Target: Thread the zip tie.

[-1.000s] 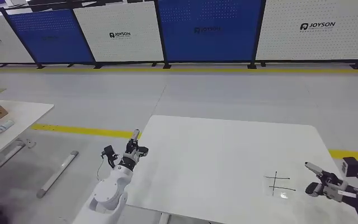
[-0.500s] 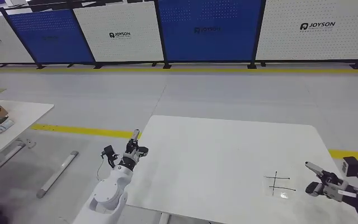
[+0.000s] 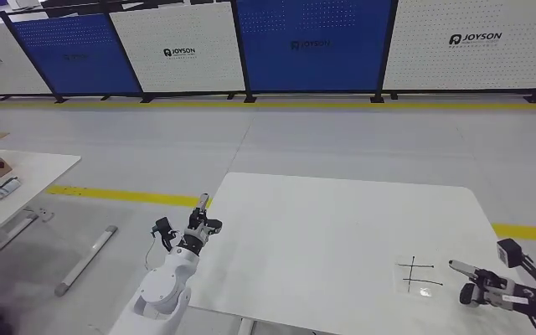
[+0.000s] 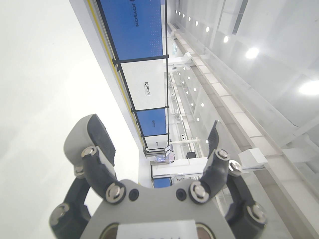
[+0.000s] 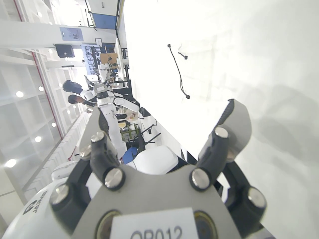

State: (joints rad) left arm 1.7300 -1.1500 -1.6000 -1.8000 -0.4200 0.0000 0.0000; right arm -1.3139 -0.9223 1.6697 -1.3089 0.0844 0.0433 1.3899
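The table point(image 3: 335, 226) is white, and the zip ties point(image 3: 413, 276) lie flat on it near its right front corner. They are thin black strips, crossed over one another. How many there are is hard to tell. In the right wrist view the longest strip point(image 5: 178, 69) runs in a slight curve with a small square head at its end, and a shorter piece lies just beside its far end. Nothing touches them.

The right arm comes in low from the right front corner. Its end effector point(image 3: 461, 280) points inward across the table toward the zip ties and stops near them, on their right. Its own camera shows this end effector point(image 5: 164, 108) rolled onto its side, with one finger point(image 5: 235, 115) toward the table and the other toward the room. The fingers are spread wide and grip nothing.

The left arm stands at the table's left front corner, well apart from the zip ties. Its forearm rises and its end effector point(image 3: 203, 213) points away from the robot, toward the blue and white panels point(image 3: 314, 42). In the left wrist view this end effector point(image 4: 154, 130) is also turned on its side, with the table point(image 4: 37, 50) along one finger point(image 4: 99, 135). Its fingers are fully apart and empty.
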